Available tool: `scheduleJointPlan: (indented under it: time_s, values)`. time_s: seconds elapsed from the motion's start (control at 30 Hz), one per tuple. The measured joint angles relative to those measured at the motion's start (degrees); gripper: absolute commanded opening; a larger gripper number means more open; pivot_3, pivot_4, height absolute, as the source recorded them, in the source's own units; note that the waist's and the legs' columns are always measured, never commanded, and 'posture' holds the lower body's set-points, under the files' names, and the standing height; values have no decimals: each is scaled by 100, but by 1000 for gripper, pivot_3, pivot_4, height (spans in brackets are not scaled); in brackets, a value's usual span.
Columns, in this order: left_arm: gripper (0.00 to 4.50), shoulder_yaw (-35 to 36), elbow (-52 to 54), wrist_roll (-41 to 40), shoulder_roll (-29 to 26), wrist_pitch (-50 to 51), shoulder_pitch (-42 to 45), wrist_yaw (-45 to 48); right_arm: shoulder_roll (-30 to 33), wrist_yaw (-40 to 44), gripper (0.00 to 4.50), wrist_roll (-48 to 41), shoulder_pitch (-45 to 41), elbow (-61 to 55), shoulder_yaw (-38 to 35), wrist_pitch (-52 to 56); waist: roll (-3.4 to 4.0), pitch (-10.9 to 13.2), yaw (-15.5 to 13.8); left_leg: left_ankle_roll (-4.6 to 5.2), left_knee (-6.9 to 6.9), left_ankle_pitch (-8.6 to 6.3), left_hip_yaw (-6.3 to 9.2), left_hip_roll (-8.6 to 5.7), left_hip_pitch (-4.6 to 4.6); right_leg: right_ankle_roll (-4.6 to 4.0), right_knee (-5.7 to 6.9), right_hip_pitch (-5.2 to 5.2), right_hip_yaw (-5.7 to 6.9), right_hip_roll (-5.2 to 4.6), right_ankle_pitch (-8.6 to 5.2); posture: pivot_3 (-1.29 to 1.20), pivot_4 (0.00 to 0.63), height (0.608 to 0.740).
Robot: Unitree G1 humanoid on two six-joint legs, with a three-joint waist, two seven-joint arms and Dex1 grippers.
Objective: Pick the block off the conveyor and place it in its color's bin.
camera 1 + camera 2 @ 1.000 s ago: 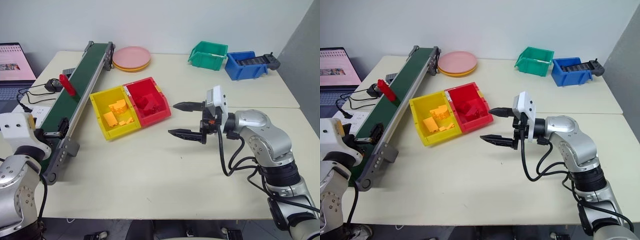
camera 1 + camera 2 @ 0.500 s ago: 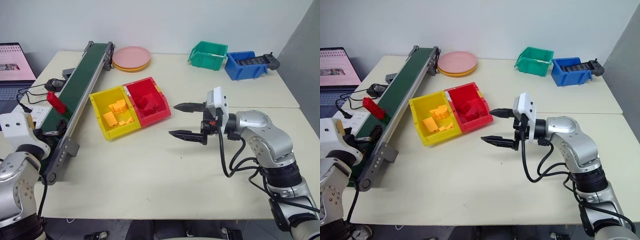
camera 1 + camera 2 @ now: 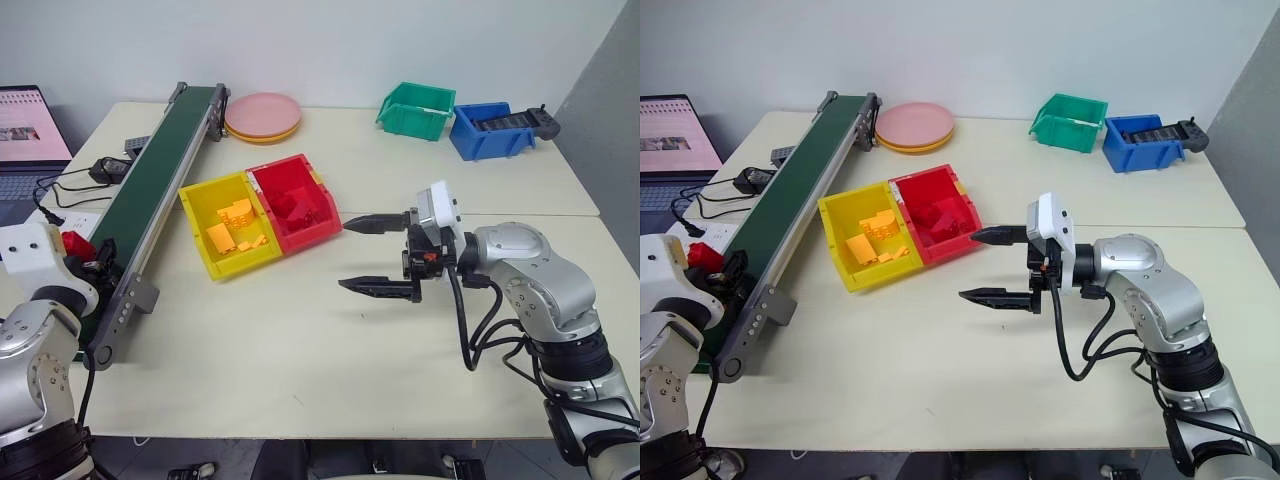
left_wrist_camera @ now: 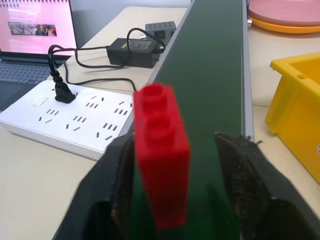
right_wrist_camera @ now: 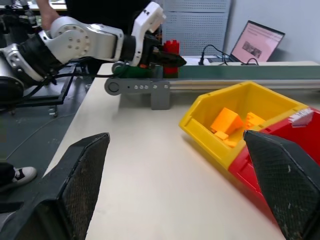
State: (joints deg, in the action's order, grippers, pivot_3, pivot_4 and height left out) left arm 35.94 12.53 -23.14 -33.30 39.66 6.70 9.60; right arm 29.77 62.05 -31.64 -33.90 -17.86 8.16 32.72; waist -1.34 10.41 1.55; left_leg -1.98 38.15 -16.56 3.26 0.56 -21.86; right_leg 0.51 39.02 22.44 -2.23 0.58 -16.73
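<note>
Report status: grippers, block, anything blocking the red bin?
Left gripper around red block at conveyor end, grip unconfirmed. Right gripper open, empty, over table. Red bin open-topped, path looks clear.

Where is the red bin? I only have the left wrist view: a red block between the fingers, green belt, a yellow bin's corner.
Observer: The red bin is joined to the yellow bin, on the side away from the conveyor.
Operator: Is the right arm blocking it?
Observer: No. The right gripper hangs open over bare table beside the red bin, pointing toward the bins.
Operator: How far along the belt is the block?
Observer: The block stands at the conveyor's near end, at the left gripper.
</note>
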Motion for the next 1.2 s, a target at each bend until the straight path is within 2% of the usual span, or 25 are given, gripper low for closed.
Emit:
scheduleJointPlan:
  time_s: [0.2,0.37,0.57,0.67,0.8,1.0,1.2]
  values:
    - [545,-22,398,12,254,180,-189,-264,71,112,4500,-12,-79,12,0,21,-1,-1,-1,0,0,0,1,0,0,0,1,0,3,-2,0,0,150,740]
    - [539,-34,928,31,340,403,-229,-455,113,233,4500,-61,-117,17,0,29,-3,-1,-3,0,0,0,0,-1,0,0,2,0,3,-2,0,0,150,740]
    - [539,-224,1328,61,0,501,184,-450,157,394,4500,-123,-304,20,0,53,-4,0,-11,-1,1,0,0,-3,0,0,2,-2,3,-3,0,0,150,740]
    - [539,-474,1409,-73,-92,617,449,-237,175,379,4500,-126,-305,8,-2,143,-4,0,-11,-1,1,1,-1,-5,-1,1,1,-2,3,-4,0,0,150,740]
    - [539,-1227,1370,-430,-248,793,1147,382,320,167,4500,-128,-298,-171,-57,307,-6,0,-40,-2,4,1,2,-6,-5,1,2,-3,8,-4,0,0,150,740]
    - [538,-2547,398,-416,-249,566,2435,1309,564,-453,4500,-102,-132,-476,-338,565,-5,0,-39,-2,4,2,-5,-9,-3,2,1,-2,0,-4,1,0,150,740]
    - [538,-3484,-1272,190,213,-257,3486,1821,790,-987,4500,-149,143,-892,-677,908,-6,1,-22,-2,4,3,-9,-9,-21,2,3,17,0,-2,0,0,150,740]
